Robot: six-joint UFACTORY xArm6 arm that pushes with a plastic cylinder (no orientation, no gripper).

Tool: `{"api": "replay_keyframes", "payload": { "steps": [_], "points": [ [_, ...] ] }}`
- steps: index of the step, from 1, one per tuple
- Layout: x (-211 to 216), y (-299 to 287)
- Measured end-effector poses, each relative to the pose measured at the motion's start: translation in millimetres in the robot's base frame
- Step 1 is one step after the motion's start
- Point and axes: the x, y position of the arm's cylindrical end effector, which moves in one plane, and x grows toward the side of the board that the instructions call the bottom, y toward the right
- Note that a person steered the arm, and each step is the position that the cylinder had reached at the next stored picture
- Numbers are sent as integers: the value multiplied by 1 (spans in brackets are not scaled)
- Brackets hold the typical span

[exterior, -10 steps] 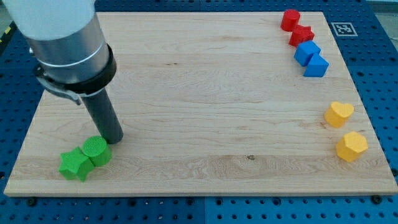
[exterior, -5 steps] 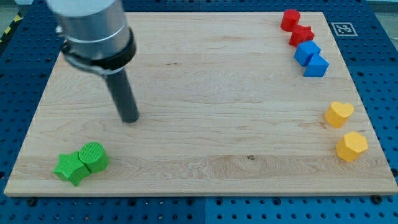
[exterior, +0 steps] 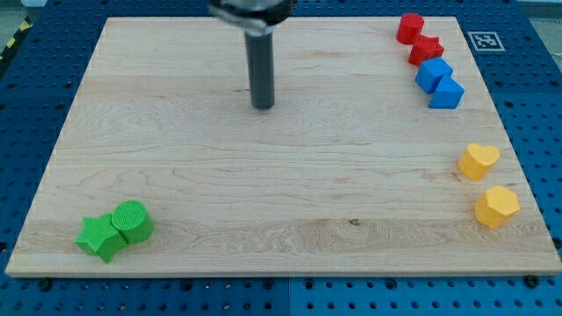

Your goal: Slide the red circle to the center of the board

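The red circle point(exterior: 409, 28) sits at the board's top right corner, touching a red star point(exterior: 426, 49) just below and to its right. My tip point(exterior: 263, 105) rests on the wooden board point(exterior: 281, 202) in its upper middle part, far to the left of the red circle and touching no block.
Two blue blocks point(exterior: 434, 74) point(exterior: 447, 92) lie below the red pair. A yellow heart point(exterior: 479, 161) and a yellow hexagon point(exterior: 497, 206) sit at the right edge. A green circle point(exterior: 132, 219) and a green star point(exterior: 99, 237) touch at the bottom left.
My tip has moved from beside the green blocks at the bottom left up and to the right, to the upper middle of the board. The green pair shifted slightly left early on.
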Motion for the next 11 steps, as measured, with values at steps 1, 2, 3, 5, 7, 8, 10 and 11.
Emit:
{"api": "replay_keyframes", "payload": {
  "steps": [1, 2, 3, 5, 7, 8, 10, 11],
  "points": [
    [-40, 27],
    [-65, 62],
    [-66, 70],
    [-103, 96],
    [-174, 172],
    [-174, 179],
    [-175, 192],
    [-175, 226]
  ]
}}
